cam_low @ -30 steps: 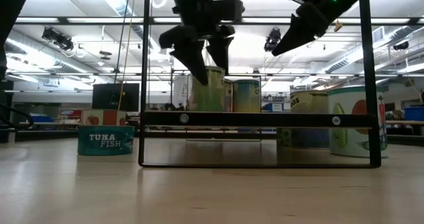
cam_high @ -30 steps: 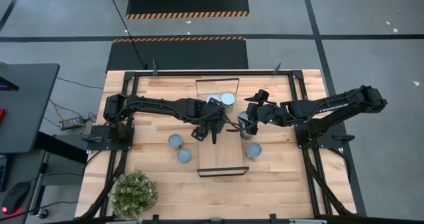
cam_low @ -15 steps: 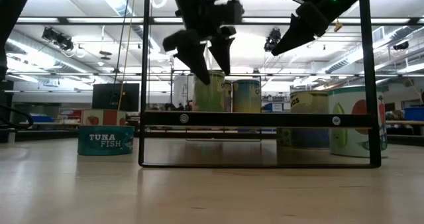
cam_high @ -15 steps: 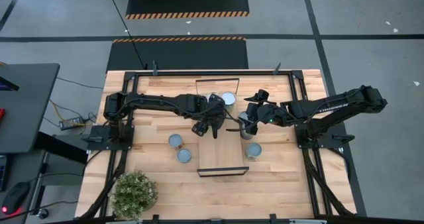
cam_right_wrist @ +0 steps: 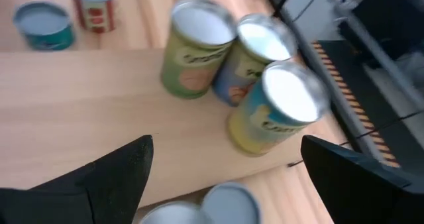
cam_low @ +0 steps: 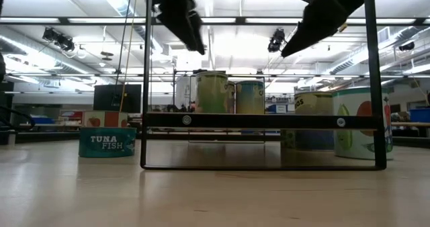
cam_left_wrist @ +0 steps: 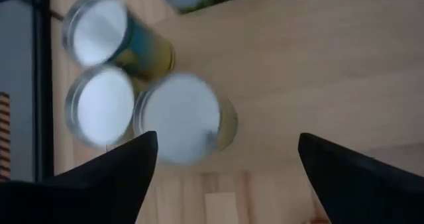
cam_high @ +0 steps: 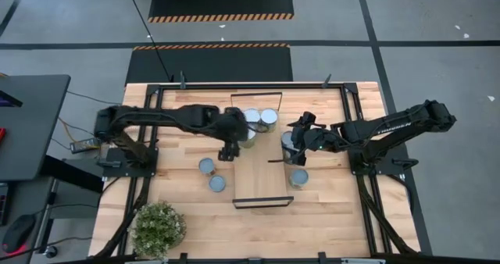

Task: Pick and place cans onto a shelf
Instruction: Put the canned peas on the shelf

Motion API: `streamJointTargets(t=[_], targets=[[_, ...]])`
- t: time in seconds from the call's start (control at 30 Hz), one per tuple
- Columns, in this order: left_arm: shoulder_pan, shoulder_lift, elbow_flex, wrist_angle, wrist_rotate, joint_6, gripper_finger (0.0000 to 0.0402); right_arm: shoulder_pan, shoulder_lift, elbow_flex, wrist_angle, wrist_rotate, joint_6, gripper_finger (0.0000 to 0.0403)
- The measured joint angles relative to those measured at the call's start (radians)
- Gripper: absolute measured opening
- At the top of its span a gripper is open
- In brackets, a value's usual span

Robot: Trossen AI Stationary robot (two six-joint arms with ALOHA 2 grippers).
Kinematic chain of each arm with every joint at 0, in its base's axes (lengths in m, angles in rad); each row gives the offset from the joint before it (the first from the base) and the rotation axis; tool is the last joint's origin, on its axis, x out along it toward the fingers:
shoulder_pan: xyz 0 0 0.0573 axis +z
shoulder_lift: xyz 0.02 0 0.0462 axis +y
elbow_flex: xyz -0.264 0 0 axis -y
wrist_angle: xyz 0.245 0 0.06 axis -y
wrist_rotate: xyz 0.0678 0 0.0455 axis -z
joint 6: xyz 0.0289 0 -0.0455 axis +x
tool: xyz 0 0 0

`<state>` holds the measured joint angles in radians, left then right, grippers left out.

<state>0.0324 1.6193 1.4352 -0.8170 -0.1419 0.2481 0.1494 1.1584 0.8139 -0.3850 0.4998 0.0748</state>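
The left end effector [cam_high: 227,150] hangs raised, fingers spread wide and empty. The right end effector [cam_high: 290,143] reaches in from the right. It is also spread and empty.

Shelf [cam_low: 262,120] spans mid-frame on black frame posts. Three cans [cam_low: 211,93] stand on it, touching. Tuna tin [cam_low: 107,142] on table left of shelf. Left gripper [cam_low: 183,15] above shelf's left part, right gripper [cam_low: 316,22] upper right.

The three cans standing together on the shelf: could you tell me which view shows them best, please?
The right wrist view: the three cans show lids and labelled sides on the shelf. The high view shows only lids, the left wrist view blurs them, and the low view shows overlapping sides.
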Motion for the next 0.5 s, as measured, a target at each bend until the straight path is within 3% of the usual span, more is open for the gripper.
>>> streamJointTargets(t=[0.27,0.5], targets=[[0.010,-0.253,-0.346,0.300,-0.069,-0.079,0.0353,-0.030,0.026,0.000,-0.091,-0.108,0.083,0.0395],[0.016,-0.406,-0.537,0.471,-0.096,-0.110,0.0352,-0.042,0.084,0.000,-0.153,-0.162,0.100,0.0399]])
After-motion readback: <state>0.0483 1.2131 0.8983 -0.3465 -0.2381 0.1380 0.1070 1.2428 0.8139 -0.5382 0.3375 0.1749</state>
